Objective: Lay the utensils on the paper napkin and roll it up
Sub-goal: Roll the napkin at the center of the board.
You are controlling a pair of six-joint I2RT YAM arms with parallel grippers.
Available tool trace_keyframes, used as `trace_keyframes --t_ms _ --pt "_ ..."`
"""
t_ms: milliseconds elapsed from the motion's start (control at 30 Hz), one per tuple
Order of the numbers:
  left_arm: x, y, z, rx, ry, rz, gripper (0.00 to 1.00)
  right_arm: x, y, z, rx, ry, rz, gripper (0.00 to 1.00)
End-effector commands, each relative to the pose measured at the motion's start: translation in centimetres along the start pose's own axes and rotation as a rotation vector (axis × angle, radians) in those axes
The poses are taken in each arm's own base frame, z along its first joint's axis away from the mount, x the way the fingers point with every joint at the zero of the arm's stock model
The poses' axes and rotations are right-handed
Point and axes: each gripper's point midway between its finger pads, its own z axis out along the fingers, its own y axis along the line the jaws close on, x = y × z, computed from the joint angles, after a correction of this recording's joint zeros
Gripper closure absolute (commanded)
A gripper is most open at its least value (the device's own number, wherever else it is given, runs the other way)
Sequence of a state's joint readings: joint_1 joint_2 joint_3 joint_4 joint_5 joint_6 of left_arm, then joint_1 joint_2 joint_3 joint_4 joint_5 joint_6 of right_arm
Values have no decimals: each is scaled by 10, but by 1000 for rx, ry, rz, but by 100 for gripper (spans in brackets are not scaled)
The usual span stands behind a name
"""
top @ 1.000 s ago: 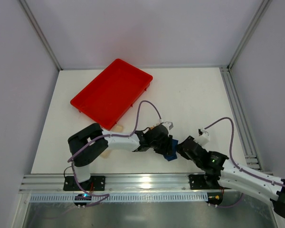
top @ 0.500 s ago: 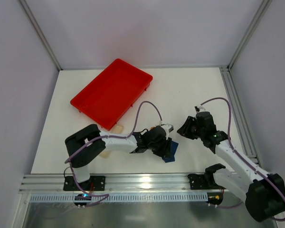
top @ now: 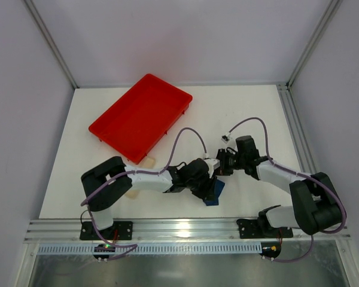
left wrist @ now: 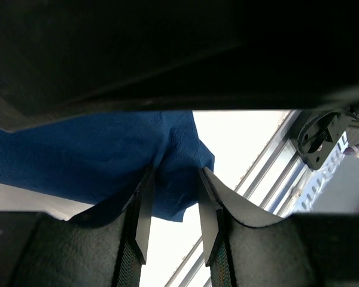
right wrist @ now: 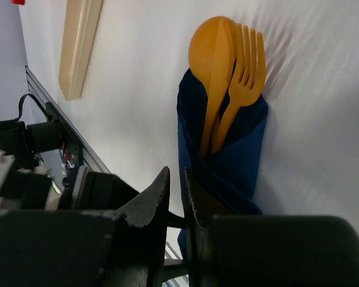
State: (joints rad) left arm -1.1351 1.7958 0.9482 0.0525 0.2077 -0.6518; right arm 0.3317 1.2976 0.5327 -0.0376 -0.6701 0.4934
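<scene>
The paper napkin (right wrist: 234, 162) is dark navy and wrapped round the orange utensils (right wrist: 212, 60); a spoon and a fork (right wrist: 249, 66) stick out of its top. In the top view only a blue corner of the napkin (top: 215, 195) shows under the arms. My left gripper (top: 206, 185) sits on the bundle, its jaws partly open round a fold of the napkin (left wrist: 173, 161). My right gripper (top: 221, 162) hovers at the bundle's far end with its fingers (right wrist: 161, 197) nearly touching and the napkin between them. The utensils are hidden in the top view.
The red tray (top: 140, 115) lies at the back left. A pale beige flat strip (top: 147, 160) lies at the tray's near edge and shows in the right wrist view (right wrist: 78, 48). Aluminium rails (top: 299, 143) run along the right and near table edges.
My right arm has swung from the near right in to the middle, ending beside my left gripper over the bundle. My left gripper has stayed on the napkin.
</scene>
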Motion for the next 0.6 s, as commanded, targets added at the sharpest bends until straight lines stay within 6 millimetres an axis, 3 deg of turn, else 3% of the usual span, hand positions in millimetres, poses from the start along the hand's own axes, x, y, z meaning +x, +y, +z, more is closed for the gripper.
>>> trace_keyframes --t_ms 0,233,567 --pt "11 -1 -3 6 48 54 60 3 1 10 -55 -14 -1 84" --pt "13 0 -8 5 61 78 60 32 -46 11 117 -32 68 85" --pt "16 6 -20 -34 73 108 60 37 -62 8 206 -109 117 85"
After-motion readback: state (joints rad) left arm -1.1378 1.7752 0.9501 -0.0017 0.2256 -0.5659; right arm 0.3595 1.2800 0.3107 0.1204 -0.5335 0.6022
